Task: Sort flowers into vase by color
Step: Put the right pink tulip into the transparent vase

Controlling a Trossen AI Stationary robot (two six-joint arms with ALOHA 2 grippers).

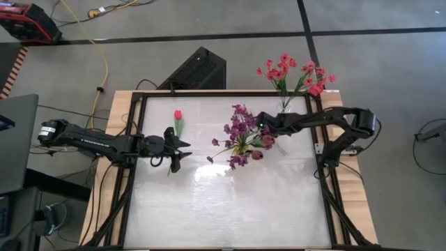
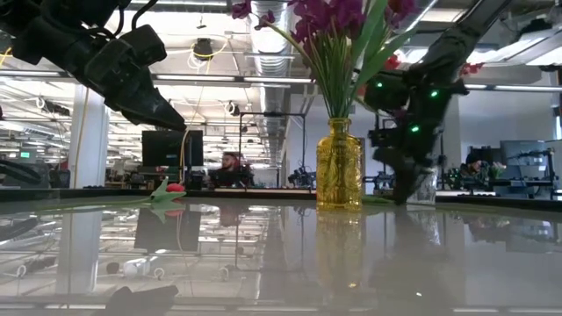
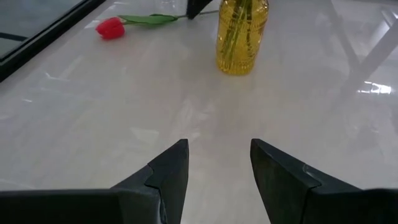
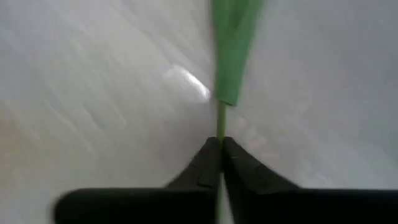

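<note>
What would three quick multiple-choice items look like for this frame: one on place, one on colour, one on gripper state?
1. Where does the single red flower lie?
A. in the yellow vase
B. flat on the table, near the left gripper
C. in the right gripper

2. What colour are the blooms in the yellow glass vase?
A. purple
B. white
C. orange

3. How does the right gripper stand?
A. wide open over bare table
B. out of every view
C. shut on a thin green stem

Answers:
1 B: the high view shows it lying on the table just beyond the left gripper, whose fingers are apart.
2 A: purple blooms spread above the vase in the high and low views.
3 C: in the right wrist view the fingertips meet around a green stem.
</note>
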